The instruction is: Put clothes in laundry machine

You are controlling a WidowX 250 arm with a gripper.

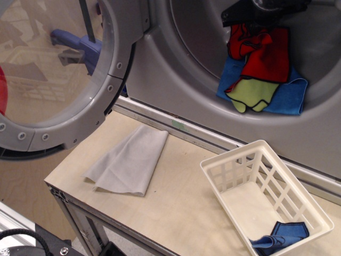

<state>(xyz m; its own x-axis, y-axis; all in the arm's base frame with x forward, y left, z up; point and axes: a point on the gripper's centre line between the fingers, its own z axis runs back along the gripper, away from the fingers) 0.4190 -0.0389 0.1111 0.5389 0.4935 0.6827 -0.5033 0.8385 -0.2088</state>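
Note:
The laundry machine (160,69) fills the back, and its round clear-window door (113,80) stands swung open to the left. My gripper (261,12) is dark and only partly in view at the top edge, inside the drum mouth. A bundle of clothes hangs from it: a red cloth with black edging (265,50), a yellow-green cloth (254,93) and a bright blue cloth (290,95). The bottom of the bundle lies against the drum's lower wall. The fingertips are hidden by the cloth and the frame edge.
A white lattice basket (242,162) stands on the wooden table (181,208) at the front right, with a dark blue cloth (282,234) in its corner. A plain light grey cloth (130,160) lies on the left of the table. The table's front edge is near the bottom left.

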